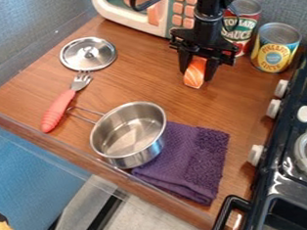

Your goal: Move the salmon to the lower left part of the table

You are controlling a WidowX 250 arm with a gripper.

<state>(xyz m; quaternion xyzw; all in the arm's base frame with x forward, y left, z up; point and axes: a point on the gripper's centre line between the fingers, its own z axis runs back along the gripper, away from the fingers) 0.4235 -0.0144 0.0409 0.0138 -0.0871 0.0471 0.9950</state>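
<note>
My gripper (pixel 197 70) hangs over the back part of the table, in front of the toy microwave and the cans. Between its two fingers is the orange, white-striped salmon (pixel 194 73), gripped from both sides, its lower end pointing down toward the wooden table (pixel 135 84). Whether the salmon touches the wood I cannot tell.
A metal pot (pixel 130 132) stands at the front, touching a folded purple towel (pixel 195 161). A red-handled fork (pixel 60 106) and a metal lid (pixel 88 53) lie at the left. Cans (pixel 276 48) stand behind right, the stove (pixel 298 145) along the right, the microwave (pixel 116 12) at the back.
</note>
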